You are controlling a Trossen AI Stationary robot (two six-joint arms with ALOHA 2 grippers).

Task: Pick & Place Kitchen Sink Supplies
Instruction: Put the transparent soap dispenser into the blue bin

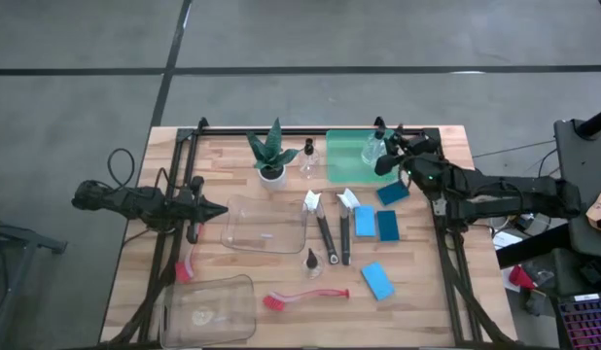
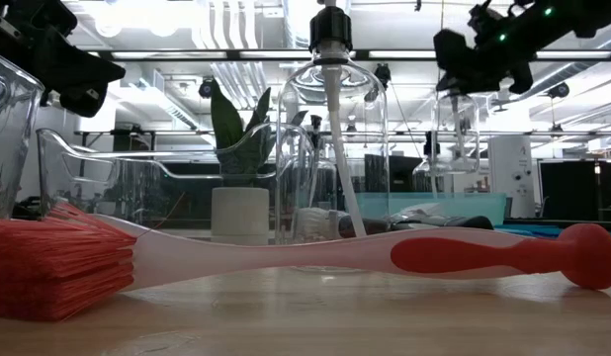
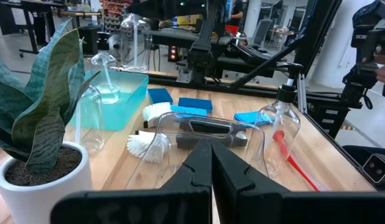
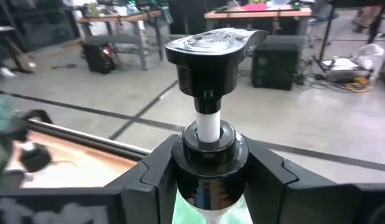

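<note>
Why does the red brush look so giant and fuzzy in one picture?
Low view: the red brush lies right at the lens, so it looms huge and its bristles blur. High view: the same brush looks small and sharp. Right wrist view: the bottle in the right tool is crisp, the room behind soft.

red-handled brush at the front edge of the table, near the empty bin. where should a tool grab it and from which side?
Likely the slim white neck of the red-handled brush, just behind the red bristle head, coming straight down from above. It lies flat with its length running left to right, so fingers should close across the shaft from front and back. The clear bin sits near the bristle end, so stay toward mid-handle.
</note>
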